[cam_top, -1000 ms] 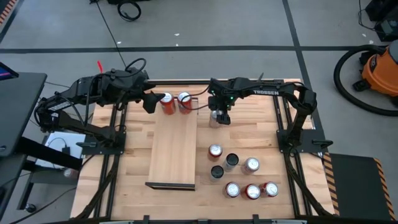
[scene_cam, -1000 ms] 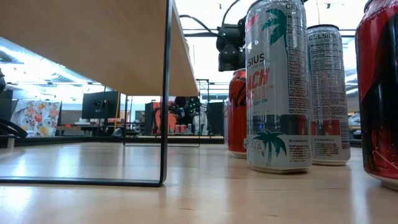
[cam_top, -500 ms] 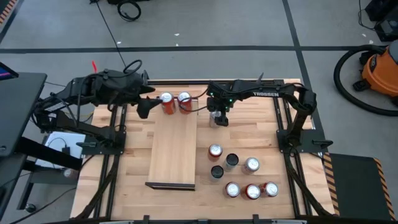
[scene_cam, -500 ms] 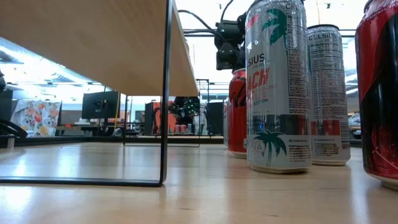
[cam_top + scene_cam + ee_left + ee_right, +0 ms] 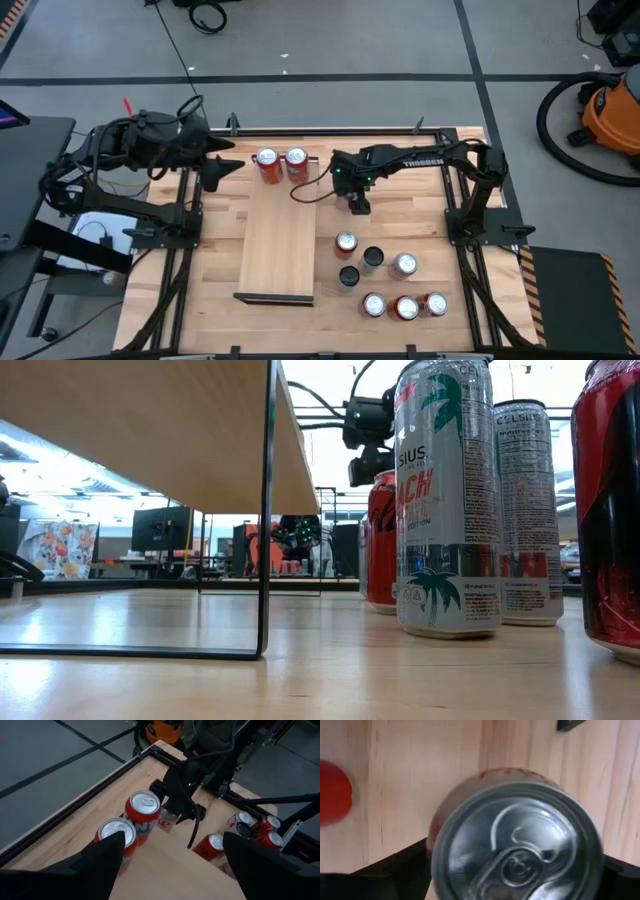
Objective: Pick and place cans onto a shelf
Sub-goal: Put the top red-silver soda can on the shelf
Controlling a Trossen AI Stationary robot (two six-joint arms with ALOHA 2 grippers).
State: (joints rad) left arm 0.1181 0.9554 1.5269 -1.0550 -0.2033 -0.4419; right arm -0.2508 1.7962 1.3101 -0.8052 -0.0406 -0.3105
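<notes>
So from up top, the worktop (image 5: 420,215) has the shelf (image 5: 279,240) running lengthwise down its middle, a long pale board with dark rails at the short ends. Two red cans (image 5: 281,163) stand side by side, a small gap between them, on the far end of the shelf. Seven loose cans (image 5: 390,280) sit on the worktop to the right of the shelf, near its front half: red, silver and dark ones bunched in a loose cluster.

My right end effector (image 5: 357,201) is just off the shelf's right edge, near the far end. Its wrist camera looks straight down on a silver-topped can (image 5: 516,842) with red lettering, fingers (image 5: 395,870) spread either side of it, so it isn't pinched.

My left end effector (image 5: 222,170) hangs off the shelf's left far corner, fingers (image 5: 97,857) spread wide, holding nothing, pointed at the two red cans.
</notes>
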